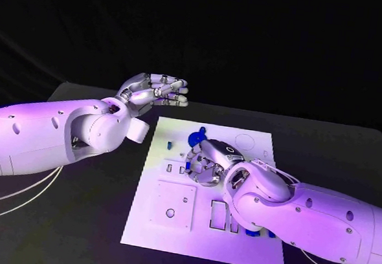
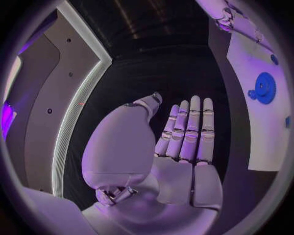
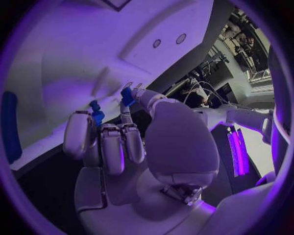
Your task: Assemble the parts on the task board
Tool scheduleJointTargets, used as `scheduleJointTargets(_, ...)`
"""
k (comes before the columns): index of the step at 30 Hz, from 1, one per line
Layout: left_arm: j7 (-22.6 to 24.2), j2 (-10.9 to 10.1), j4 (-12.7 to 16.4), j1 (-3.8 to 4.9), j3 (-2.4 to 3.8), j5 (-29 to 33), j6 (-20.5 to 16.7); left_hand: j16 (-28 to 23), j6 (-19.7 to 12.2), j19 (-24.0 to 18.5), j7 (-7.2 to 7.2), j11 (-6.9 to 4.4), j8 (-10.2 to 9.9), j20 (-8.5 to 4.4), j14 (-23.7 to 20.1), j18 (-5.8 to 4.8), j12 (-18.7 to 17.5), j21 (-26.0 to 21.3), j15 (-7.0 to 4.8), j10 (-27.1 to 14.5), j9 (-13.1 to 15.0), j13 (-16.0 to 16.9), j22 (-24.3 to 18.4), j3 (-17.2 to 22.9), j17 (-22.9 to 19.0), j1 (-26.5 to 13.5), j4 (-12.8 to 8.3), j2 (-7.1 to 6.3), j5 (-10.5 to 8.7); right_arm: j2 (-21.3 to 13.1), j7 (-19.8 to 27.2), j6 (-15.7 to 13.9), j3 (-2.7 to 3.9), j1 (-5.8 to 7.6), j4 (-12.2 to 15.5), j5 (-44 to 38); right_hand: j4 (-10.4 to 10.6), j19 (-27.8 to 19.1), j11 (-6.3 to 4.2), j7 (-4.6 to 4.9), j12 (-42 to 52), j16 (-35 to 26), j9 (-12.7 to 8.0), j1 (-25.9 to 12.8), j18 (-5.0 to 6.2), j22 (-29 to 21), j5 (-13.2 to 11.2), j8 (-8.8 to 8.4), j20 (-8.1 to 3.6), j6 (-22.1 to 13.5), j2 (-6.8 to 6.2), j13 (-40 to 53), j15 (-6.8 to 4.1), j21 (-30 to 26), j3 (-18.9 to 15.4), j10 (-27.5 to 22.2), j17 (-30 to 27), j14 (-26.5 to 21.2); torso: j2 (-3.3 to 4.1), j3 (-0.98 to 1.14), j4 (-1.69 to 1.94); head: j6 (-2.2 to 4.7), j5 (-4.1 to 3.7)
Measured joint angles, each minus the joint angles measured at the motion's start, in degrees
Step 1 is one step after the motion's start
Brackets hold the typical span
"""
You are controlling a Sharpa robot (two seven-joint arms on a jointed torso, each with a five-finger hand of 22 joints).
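The task is looking only partly done; the right hand (image 1: pixel 208 163) is curling over the middle of the task board (image 1: pixel 234 245), and in the right wrist view it is pinching a small blue part (image 3: pixel 127 96) at its fingertips (image 3: pixel 127 116), with a second blue piece (image 3: pixel 95 112) sitting just beside them; a blue gear (image 1: pixel 197 133) is lying near the board's far end, and several slots and cut-outs are standing unfilled, so I judge most of the fitting is remaining; the left hand (image 1: pixel 154 89) is hovering off the board past its far left corner, fingers straight and holding nothing; the black table (image 1: pixel 86 223) is bearing the board, and the room behind is lying dark
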Motion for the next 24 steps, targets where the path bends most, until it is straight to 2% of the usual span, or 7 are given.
scheduleJointTargets(5, -0.02, -0.01, 0.0, 0.0, 0.0, -0.04, 0.04, 0.0, 0.0, 0.0, 0.0, 0.0, 0.0, 0.0, 0.0, 0.0, 0.0, 0.0, 0.0, 0.0, 0.0, 0.0, 0.0, 0.0, 0.0, 0.0, 0.0, 0.0, 0.0, 0.26, -0.01, 0.0, -0.04, -0.32, -0.24, -0.11, 0.0, 0.0, 0.0, 0.01, 0.0, 0.0, -0.02, -0.23, 0.01, -0.14, 0.0, -0.06, 0.0, -0.01, -0.23, 0.0, -0.02, 0.0, 0.0, 0.0, 0.0, 0.02, 0.01, 0.05, 0.01, -0.05, 0.09)
scheduleJointTargets(24, -0.14, -0.17, 0.11, 0.0, 0.0, -0.14, 0.1, 0.0, 0.0, 0.01, 0.0, 0.0, 0.0, -0.01, -0.2, 0.0, 0.0, 0.0, 0.2, 0.0, 0.0, 0.05, 0.0, 0.0, 0.14, 0.0, 0.0, 0.0, 0.0, 0.54, 0.27, 0.01, 0.08, -1.13, -1.01, -0.37, -0.01, -0.2, 0.0, 0.08, -0.25, 0.0, -0.06, -0.46, 0.0, -0.56, -0.09, -0.27, -0.2, -0.11, -0.47, 0.0, -0.21, -0.24, 0.0, 0.0, -0.01, 0.21, -0.05, -0.03, -0.03, -0.58, 0.3)
